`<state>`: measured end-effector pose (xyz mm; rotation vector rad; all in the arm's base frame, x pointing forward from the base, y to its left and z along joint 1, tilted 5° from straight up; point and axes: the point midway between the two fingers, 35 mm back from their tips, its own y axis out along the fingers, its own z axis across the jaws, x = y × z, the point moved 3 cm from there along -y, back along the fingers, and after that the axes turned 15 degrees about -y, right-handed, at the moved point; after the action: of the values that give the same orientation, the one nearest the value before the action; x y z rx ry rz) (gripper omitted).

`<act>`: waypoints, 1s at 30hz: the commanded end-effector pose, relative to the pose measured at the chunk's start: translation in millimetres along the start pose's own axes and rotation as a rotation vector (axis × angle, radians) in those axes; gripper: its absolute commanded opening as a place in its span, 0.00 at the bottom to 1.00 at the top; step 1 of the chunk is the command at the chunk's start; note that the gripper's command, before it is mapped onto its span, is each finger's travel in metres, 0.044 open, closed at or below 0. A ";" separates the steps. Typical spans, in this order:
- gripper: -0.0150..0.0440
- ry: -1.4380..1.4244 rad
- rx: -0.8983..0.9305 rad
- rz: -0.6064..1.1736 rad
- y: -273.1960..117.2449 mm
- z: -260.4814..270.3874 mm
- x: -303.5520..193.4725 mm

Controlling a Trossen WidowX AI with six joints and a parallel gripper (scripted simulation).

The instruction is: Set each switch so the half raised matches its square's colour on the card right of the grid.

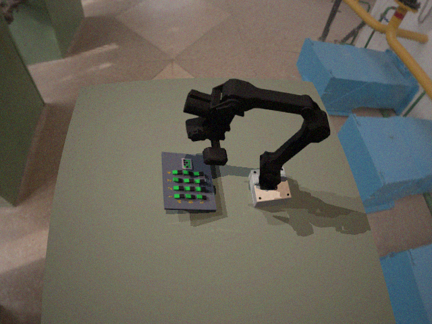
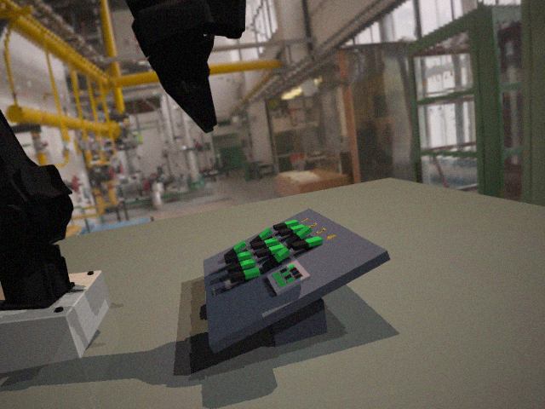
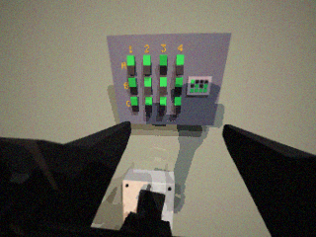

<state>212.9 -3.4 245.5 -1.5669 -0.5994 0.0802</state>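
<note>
Progress looks nil — jaws wide and empty, gripper (image 3: 175,133) high above the panel (image 3: 212,54); every switch seemingly untouched.

Arm (image 1: 296,115) rises from its base (image 1: 270,190) at centre right of the top view, bends at the elbow at right, then reaches left across the upper middle. Wrist points down. Gripper (image 3: 175,138) spread wide, nothing between the fingers; in the exterior view one finger (image 2: 189,88) hangs at upper left, high up.
</note>
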 end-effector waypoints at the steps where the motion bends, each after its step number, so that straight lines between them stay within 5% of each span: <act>1: 0.89 0.000 0.000 -0.001 1.8 0.7 1.5; 9: 0.53 -0.001 0.011 -0.042 83.1 59.7 52.7; 15: 0.26 -0.002 0.013 -0.044 90.8 67.1 55.0; 30: 0.25 -0.001 0.006 -0.070 135.8 68.2 55.1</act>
<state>275.5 86.2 133.3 -1.5346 -0.6625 0.0284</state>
